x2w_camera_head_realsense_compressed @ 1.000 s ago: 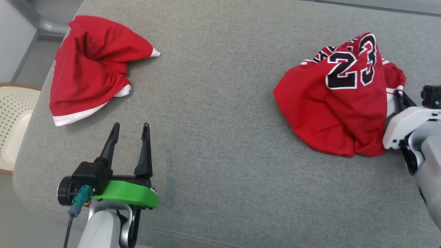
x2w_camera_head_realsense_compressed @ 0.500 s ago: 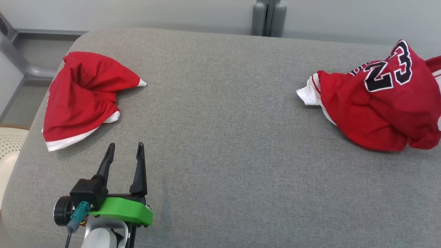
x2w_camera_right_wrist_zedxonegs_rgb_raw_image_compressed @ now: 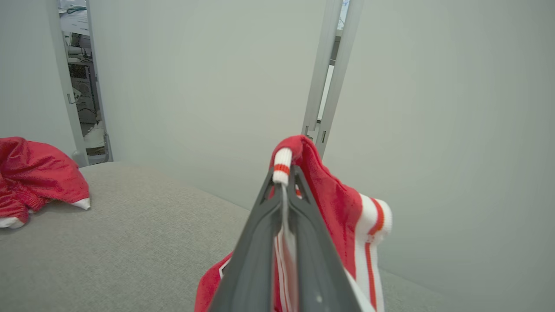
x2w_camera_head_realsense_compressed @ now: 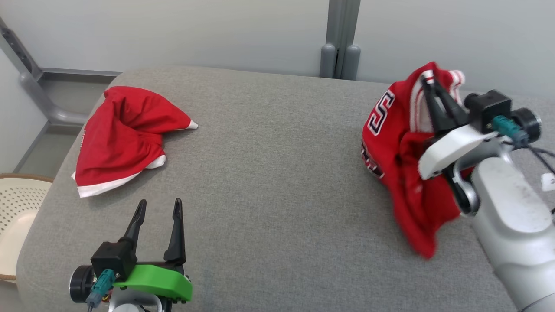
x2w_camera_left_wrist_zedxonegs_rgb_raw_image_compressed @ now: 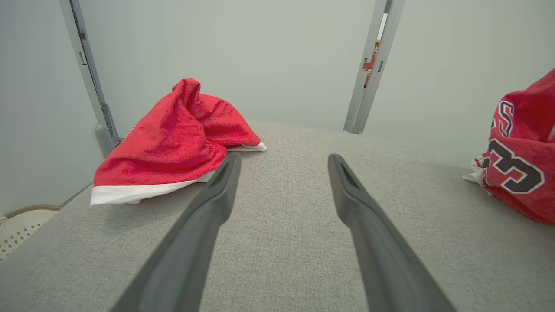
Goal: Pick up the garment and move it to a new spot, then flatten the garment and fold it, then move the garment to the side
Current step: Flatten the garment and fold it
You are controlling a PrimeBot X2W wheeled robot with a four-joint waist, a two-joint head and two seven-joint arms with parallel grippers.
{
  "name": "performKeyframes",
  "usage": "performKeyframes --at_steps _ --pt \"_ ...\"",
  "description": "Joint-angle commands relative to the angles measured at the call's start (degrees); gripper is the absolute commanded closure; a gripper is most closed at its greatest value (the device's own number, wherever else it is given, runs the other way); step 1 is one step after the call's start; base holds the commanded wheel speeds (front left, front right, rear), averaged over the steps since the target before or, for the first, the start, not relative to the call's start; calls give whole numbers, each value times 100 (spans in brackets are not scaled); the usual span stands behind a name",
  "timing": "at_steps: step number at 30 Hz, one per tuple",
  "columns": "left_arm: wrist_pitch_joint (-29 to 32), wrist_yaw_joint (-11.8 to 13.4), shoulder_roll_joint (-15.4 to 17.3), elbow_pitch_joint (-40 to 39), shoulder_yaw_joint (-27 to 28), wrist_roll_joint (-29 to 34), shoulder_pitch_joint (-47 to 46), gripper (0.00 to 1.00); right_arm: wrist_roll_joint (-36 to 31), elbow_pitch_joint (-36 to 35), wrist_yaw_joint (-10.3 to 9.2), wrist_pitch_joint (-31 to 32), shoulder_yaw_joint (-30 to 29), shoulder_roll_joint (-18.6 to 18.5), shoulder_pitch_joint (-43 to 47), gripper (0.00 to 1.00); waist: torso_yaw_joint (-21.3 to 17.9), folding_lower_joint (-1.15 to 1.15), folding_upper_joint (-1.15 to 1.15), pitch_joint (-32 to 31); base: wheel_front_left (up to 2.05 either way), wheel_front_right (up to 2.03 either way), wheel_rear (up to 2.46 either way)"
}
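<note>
Grey fabric-topped desk [x2w_camera_head_realsense_compressed: 277,182], with a pale grey wall [x2w_camera_head_realsense_compressed: 195,34] behind it and a grey post [x2w_camera_head_realsense_compressed: 340,39] at the far edge. Your right gripper [x2w_camera_head_realsense_compressed: 427,84] is on the right side of the desk, raised, with its fingers pinched tight on the striped white-and-red trim of the red jersey [x2w_camera_head_realsense_compressed: 403,173]. The right wrist view confirms it: the gripper [x2w_camera_right_wrist_zedxonegs_rgb_raw_image_compressed: 284,177] has trim poking out above the closed tips, and the jersey [x2w_camera_right_wrist_zedxonegs_rgb_raw_image_compressed: 338,203] drapes off to the side.

The jersey hangs down from that grip, bunched, with black-and-white numerals on its left face. The left wrist view also shows them [x2w_camera_left_wrist_zedxonegs_rgb_raw_image_compressed: 520,164]. The bottom end is blurred, so you can't tell whether it's clear of the desk.

Your left gripper [x2w_camera_head_realsense_compressed: 159,203] is at the near left, low over the desk, with its fingers spread and nothing between them. It looks the same in its own view [x2w_camera_left_wrist_zedxonegs_rgb_raw_image_compressed: 284,160].

A second red garment [x2w_camera_head_realsense_compressed: 121,138] with a white hem lies crumpled at the far left of the desk, well apart from the jersey. It's ahead of the left gripper, not touching it.

A cream perforated thing [x2w_camera_head_realsense_compressed: 17,208] with a brown rim sits off the desk's left edge.
</note>
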Motion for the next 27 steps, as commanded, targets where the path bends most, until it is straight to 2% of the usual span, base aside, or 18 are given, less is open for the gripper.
performKeyframes --at_steps 1,11,16,19,21,22,27 --pt "-2 -22 9 5 32 84 90 0 55 -100 -10 -18 145 131 152 100 137 0 0 -86 0 0 0" --pt "-2 -19 9 -17 -13 34 46 0 246 -300 -10 -19 1672 1215 491 100 473 0 0 40 0 0 0" --pt "-2 24 9 -15 -96 -35 -57 0 553 -187 -11 -19 2654 1441 609 100 632 0 0 169 0 0 0" --pt "-2 48 9 -1 -161 -64 -82 0 730 -12 -10 -19 3028 1482 655 100 700 0 0 218 0 0 0" --pt "-2 64 9 10 -191 -86 -112 0 809 76 -10 -19 3162 1498 666 36 722 0 0 238 0 0 0" --pt "-2 74 9 13 -205 -98 -125 0 849 115 -10 -19 3225 1503 668 0 724 0 0 244 0 0 0" --pt "-2 106 9 32 -170 -81 -77 0 868 72 -10 -19 3084 1499 604 0 593 0 0 187 0 0 0"
